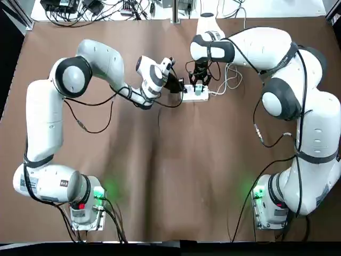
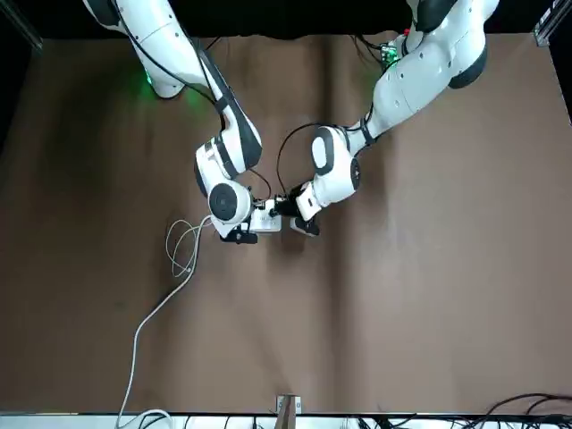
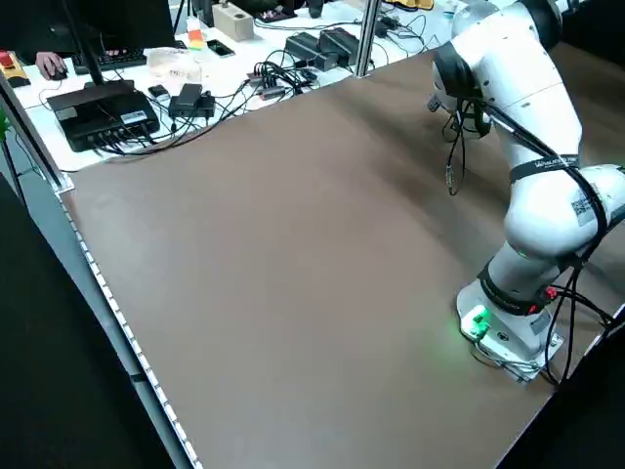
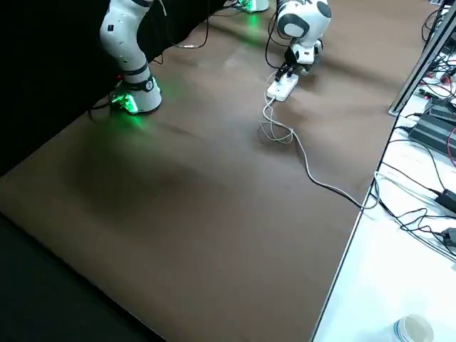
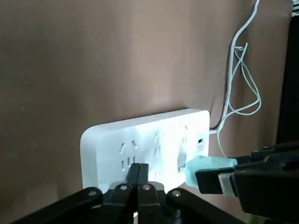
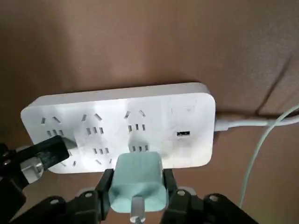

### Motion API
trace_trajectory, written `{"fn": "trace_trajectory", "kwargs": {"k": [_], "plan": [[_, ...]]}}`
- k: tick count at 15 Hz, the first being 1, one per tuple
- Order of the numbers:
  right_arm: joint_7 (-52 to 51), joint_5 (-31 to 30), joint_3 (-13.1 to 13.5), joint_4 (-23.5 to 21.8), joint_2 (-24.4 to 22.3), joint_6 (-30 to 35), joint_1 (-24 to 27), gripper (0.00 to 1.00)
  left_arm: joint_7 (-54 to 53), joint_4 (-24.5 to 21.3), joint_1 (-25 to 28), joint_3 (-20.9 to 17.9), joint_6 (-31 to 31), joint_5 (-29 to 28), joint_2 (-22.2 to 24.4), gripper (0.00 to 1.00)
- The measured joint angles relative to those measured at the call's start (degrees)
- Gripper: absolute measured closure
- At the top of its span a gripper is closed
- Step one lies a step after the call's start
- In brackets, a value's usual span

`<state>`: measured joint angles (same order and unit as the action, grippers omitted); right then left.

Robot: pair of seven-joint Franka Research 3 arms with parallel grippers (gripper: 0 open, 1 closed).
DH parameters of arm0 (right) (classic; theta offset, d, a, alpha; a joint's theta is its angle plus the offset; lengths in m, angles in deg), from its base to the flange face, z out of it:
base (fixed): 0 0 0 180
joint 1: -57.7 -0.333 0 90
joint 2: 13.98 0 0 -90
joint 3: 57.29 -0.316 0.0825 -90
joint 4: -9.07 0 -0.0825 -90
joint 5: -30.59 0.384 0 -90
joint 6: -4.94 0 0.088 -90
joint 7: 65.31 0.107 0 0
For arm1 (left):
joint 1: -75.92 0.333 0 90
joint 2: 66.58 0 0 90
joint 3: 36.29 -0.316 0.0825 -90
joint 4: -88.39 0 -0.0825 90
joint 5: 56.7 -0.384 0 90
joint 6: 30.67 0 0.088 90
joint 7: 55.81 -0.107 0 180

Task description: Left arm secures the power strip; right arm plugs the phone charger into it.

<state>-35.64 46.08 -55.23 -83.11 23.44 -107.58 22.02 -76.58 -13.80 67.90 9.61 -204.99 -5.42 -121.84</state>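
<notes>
With the left pincer (image 5: 138, 167) pressed together at the left part of the far-side power strip (image 6: 190, 151), the right pincer (image 6: 138, 175), pinching the charger (image 6: 138, 163) by the strip's right part, should align the prongs before pushing straight down.

Beyond the brown-covered bench (image 3: 273, 254), a white desk (image 3: 249, 49) carries a monitor (image 3: 117, 24), tangled black cables (image 3: 278, 73), a phone (image 3: 220, 48) and black adapters (image 3: 338, 44). A person's hand (image 3: 51, 65) rests there. A white cup (image 4: 413, 329) stands near the desk's edge.
</notes>
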Motion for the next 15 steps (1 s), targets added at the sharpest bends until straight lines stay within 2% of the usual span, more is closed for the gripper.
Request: {"fn": "trace_trajectory", "kwargs": {"k": [15], "plan": [[-0.1, 0.0, 0.2, 0.0, 0.7, -1.5, 0.0, 0.52, 0.0, 0.0, 0.0, 0.0, -0.1, 0.0, 0.0, 0.99]]}}
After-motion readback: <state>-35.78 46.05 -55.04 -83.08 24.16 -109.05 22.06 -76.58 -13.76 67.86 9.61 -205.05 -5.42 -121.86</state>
